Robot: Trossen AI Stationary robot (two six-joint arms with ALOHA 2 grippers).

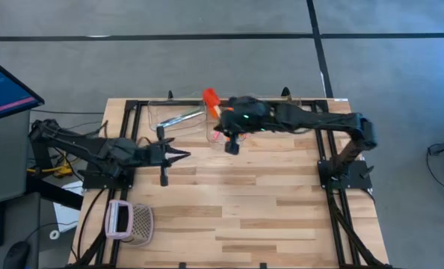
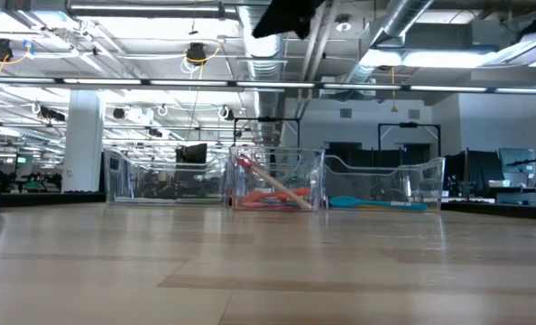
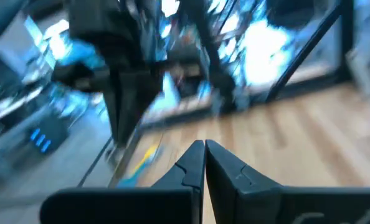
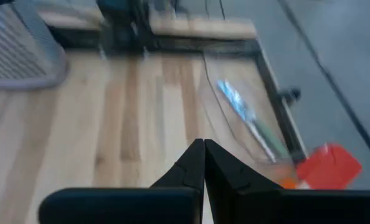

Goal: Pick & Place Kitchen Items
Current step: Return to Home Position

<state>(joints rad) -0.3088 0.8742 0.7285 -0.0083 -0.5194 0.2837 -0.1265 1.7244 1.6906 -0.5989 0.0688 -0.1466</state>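
Observation:
Clear bins stand along the far edge. In the low view the middle bin (image 2: 272, 181) holds a red-headed spatula (image 2: 270, 185), leaning with its head up, and orange spoons (image 2: 259, 202); the right bin (image 2: 381, 185) holds teal and yellow utensils (image 2: 376, 203). A silvery utensil (image 1: 181, 118) lies in the left bin. My right gripper (image 1: 220, 119) hangs shut, high over the middle bin, next to the spatula's red head (image 4: 328, 165), with nothing between its fingers (image 4: 203, 149). My left gripper (image 1: 185, 155) is shut and holds nothing, above the table's left half.
A pink-and-white mesh basket (image 1: 128, 222) stands at the near left corner of the table. Black frame rails (image 1: 136, 119) run along the table's left, right and far sides. Bare wooden tabletop (image 1: 259, 202) spreads between the bins and the near edge.

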